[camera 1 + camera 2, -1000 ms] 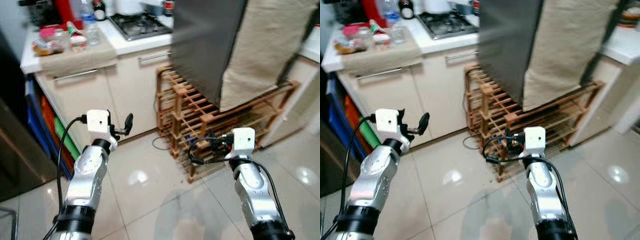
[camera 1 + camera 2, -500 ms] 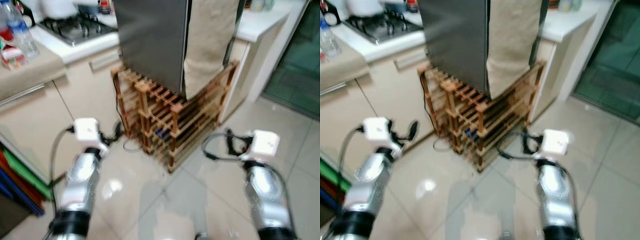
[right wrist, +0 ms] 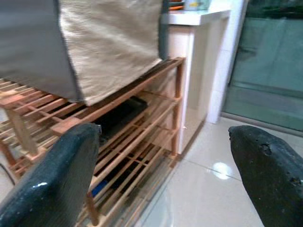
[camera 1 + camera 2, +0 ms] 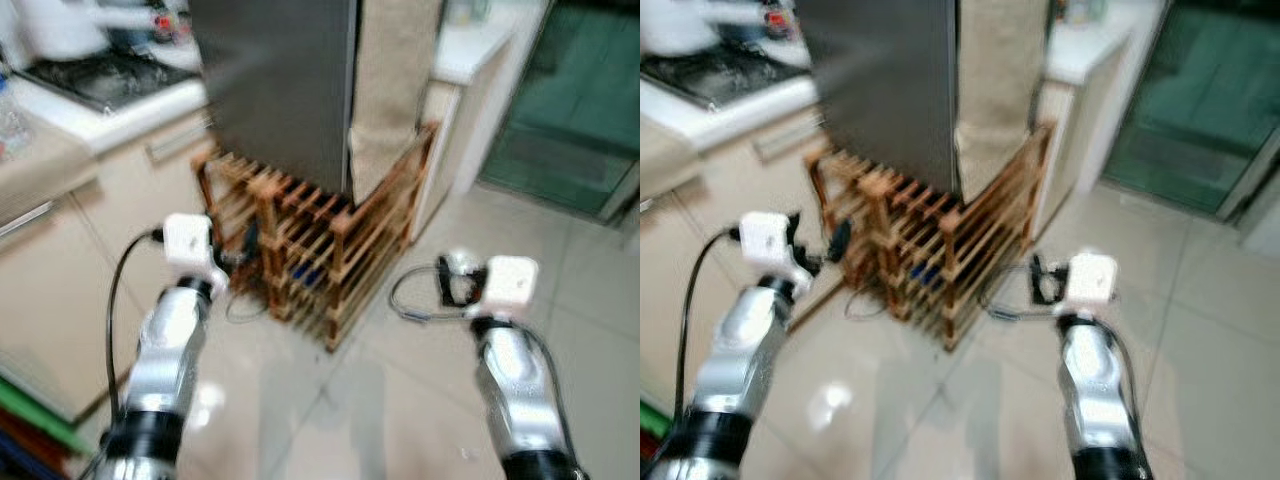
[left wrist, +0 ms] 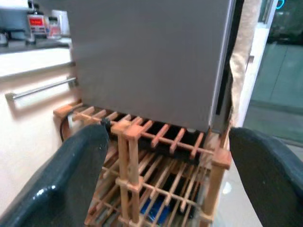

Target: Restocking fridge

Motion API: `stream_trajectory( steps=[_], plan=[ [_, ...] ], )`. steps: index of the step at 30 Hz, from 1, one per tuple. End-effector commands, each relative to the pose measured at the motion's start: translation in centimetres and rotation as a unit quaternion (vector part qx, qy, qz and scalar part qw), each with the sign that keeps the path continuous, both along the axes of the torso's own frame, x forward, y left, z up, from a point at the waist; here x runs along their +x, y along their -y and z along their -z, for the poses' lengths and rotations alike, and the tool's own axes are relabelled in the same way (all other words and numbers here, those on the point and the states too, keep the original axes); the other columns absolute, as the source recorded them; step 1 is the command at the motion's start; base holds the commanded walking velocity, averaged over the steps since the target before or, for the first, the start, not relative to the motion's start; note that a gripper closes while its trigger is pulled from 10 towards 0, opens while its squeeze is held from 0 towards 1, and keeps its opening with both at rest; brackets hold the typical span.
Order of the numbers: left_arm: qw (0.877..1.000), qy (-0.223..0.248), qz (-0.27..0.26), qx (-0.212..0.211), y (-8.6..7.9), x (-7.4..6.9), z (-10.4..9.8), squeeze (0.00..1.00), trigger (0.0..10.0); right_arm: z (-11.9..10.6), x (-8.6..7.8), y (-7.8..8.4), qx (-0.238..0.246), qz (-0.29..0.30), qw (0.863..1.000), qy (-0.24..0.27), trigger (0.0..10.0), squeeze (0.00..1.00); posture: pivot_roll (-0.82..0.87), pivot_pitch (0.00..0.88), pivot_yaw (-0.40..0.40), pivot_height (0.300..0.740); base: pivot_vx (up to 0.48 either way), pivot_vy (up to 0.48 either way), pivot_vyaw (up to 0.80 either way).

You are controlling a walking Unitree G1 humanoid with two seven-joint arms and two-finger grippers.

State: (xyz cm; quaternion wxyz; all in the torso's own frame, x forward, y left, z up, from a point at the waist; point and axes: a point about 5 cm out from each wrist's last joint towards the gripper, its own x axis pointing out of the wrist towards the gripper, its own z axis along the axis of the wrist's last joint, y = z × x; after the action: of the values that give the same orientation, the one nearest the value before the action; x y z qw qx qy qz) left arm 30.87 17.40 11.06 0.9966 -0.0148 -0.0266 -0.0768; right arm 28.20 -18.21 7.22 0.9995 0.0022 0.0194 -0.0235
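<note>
Fridge [image 4: 275, 85] stands ahead on a wooden rack, both claws empty and spread.

Left claw [image 5: 165, 175] is held out with its two black fingers wide apart and nothing between them, aimed at the grey fridge face; right claw [image 3: 165, 175] is likewise spread and empty, facing the rack's far end and a green glass door [image 3: 270, 61]. Beyond them the wooden rack [image 4: 320, 235] carries the fridge, a beige cloth [image 4: 395, 90] hangs down its side, and a white kitchen counter [image 4: 95, 110] with a stove lies to the left. The fridge body is judged heavy and rigid, its steel face slick; the door edge beside the cloth looks the likeliest place to pull, though no handle can be made out.
</note>
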Motion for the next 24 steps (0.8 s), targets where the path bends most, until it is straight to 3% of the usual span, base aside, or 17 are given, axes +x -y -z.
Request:
stream_trajectory(
  steps=[1,4,10,13,18,24],
  plan=[
    [0.999,0.032,0.028,0.003,1.2,0.4,-1.4,0.0,10.0,-0.8,0.2,0.7,-0.017,0.004,1.0,0.016,10.0,0.0,-0.09,0.0,0.076,0.74,0.48,0.0,0.0],
    [0.997,0.053,0.061,0.004,2.3,0.1,-2.1,0.0,10.0,-1.0,0.4,0.7,-0.032,0.005,0.999,0.019,10.0,0.0,-0.09,0.0,0.076,0.74,0.48,0.0,0.0],
    [0.995,0.063,0.082,-0.002,3.1,-0.2,-2.6,0.0,10.0,-1.2,0.3,0.9,-0.024,0.006,0.999,0.024,10.0,0.0,-0.1,0.0,0.074,0.74,0.48,0.0,-0.74],
    [0.996,0.055,0.071,-0.01,2.9,-0.1,-2.3,0.0,10.0,-1.1,0.3,0.7,-0.027,0.0,0.999,0.023,10.0,0.0,-0.1,0.0,0.075,0.74,0.48,0.0,-0.67],
    [0.998,0.039,0.021,-0.039,1.4,0.5,-2.5,0.0,10.0,-0.9,0.5,0.3,-0.034,-0.01,0.999,0.015,10.0,0.0,-0.1,0.0,0.076,0.74,0.48,0.0,0.0],
    [0.998,0.035,0.0,-0.049,0.8,0.6,-2.5,0.0,10.0,-0.8,0.4,0.3,-0.036,-0.014,0.999,0.012,10.0,0.0,-0.1,0.0,0.072,0.74,0.476,0.0,0.0]
  ],
)
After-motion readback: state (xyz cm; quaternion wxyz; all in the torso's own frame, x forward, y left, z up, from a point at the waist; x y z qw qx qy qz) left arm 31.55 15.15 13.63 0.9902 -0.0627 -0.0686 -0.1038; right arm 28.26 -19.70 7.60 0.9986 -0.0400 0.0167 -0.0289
